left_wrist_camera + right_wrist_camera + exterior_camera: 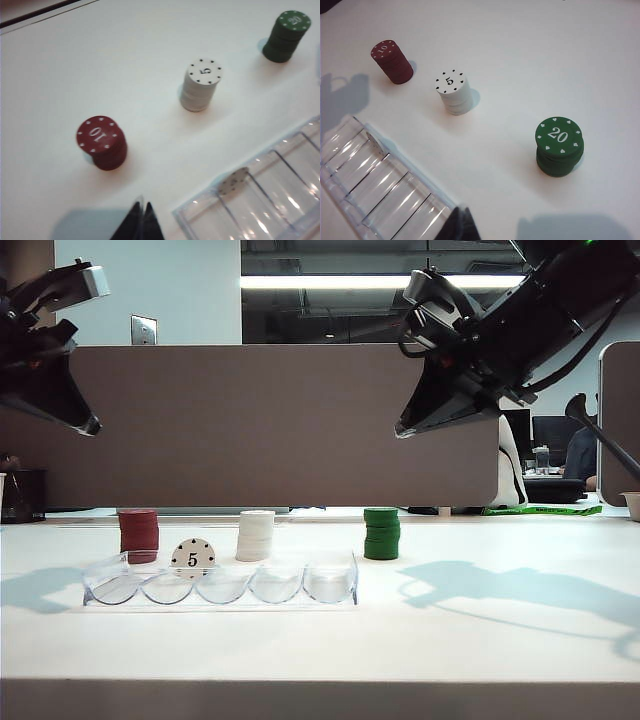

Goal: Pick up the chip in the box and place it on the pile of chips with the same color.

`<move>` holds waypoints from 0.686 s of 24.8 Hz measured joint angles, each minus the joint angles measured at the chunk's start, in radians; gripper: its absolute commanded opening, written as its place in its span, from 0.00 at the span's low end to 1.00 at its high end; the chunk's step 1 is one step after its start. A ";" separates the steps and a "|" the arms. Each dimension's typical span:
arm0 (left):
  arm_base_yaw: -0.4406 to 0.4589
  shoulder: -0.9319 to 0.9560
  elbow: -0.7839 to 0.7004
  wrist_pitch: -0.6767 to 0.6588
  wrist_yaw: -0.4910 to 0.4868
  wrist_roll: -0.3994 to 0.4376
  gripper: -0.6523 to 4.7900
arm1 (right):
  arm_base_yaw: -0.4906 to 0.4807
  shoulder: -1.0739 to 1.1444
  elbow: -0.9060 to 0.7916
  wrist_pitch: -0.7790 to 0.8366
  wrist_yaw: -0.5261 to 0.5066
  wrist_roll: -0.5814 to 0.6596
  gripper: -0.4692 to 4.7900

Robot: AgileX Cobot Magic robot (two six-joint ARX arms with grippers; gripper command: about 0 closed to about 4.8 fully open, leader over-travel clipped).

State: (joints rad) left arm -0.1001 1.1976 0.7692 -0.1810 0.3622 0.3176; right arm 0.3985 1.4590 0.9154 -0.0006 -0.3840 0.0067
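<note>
The white chip (192, 557) with a black "5" stands on edge in the second slot from the left of the clear box (330, 582). Behind the box stands the white pile of chips (255, 535). My left gripper (90, 426) hangs high at the far left, shut and empty. My right gripper (400, 430) hangs high above the green stack, also shut and empty. In the left wrist view the shut gripper (142, 207) is near the box (190, 215) corner, with the chip (233, 181) and pile (201, 85) beyond. The right wrist view shows its gripper (461, 212), the box (410, 195), chip (374, 142) and pile (452, 92).
A dark red stack (138, 535) stands left of the white pile and a green stack (381, 533) to its right, all in a row behind the box. A brown partition wall runs behind the white table (480, 640).
</note>
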 measured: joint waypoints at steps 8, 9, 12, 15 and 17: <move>0.000 0.000 -0.004 -0.018 0.061 0.076 0.11 | 0.000 0.000 0.000 0.000 0.000 0.000 0.08; 0.000 0.000 -0.004 -0.017 0.062 0.081 0.11 | 0.000 0.000 0.000 0.000 0.000 0.000 0.08; 0.000 0.000 -0.004 -0.017 0.074 0.109 0.11 | 0.000 0.000 0.000 0.000 0.000 0.000 0.08; 0.000 0.001 -0.004 -0.016 0.150 0.253 0.11 | 0.000 0.000 0.000 0.000 0.000 0.000 0.08; 0.000 0.014 -0.003 -0.006 0.187 0.314 0.11 | 0.000 0.000 0.000 0.000 0.000 0.000 0.08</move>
State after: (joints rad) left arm -0.0998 1.2118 0.7662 -0.1867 0.5495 0.6319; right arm 0.3985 1.4590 0.9157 -0.0002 -0.3840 0.0063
